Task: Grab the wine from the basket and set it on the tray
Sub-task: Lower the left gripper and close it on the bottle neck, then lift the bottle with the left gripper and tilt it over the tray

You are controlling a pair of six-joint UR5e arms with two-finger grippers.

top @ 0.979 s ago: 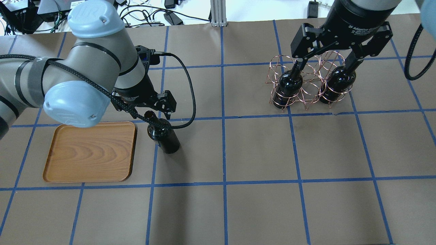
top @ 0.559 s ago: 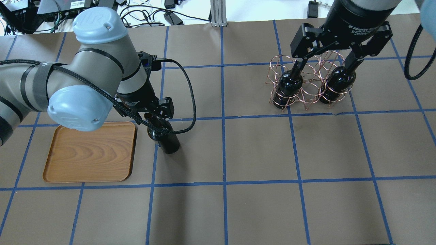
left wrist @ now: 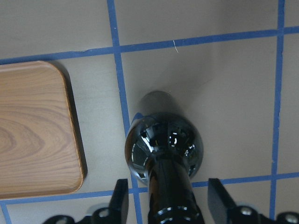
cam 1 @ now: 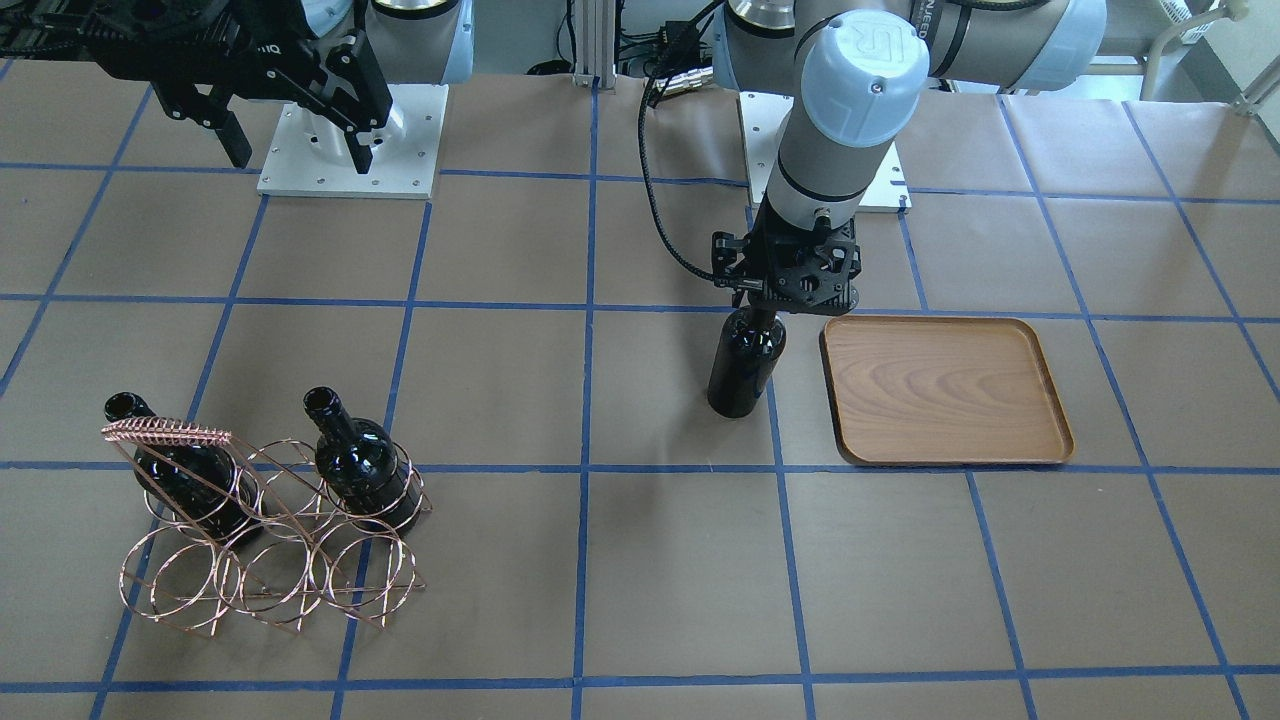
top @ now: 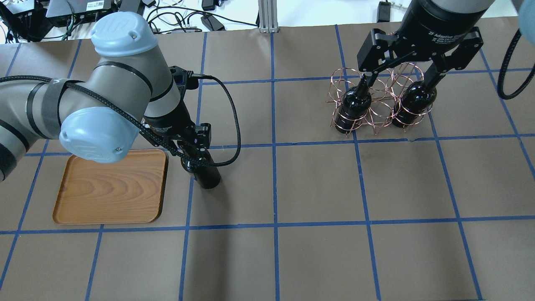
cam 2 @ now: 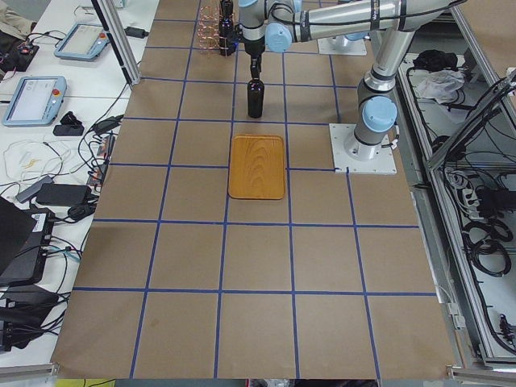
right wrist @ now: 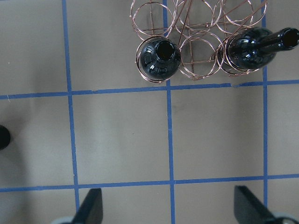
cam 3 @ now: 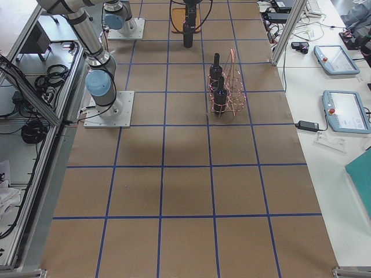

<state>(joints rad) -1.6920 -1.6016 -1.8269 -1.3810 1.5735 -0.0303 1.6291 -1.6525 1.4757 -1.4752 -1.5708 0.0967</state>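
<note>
The bottle (cam 1: 745,365) stands upright on the desk (cam 1: 600,600), just beside the tray (cam 1: 950,390) and not yet on it. A lopsided squeeze could shove the slim neck and topple it, the glossy glass may slip in a weak grip, and a low carry could catch the tray's rim. The left pincer (left wrist: 169,186) straddles the neck, partly open, with a gap on each side. The right pincer (right wrist: 170,205) hangs wide and empty high over the desk, behind the basket (cam 1: 270,570)
</note>
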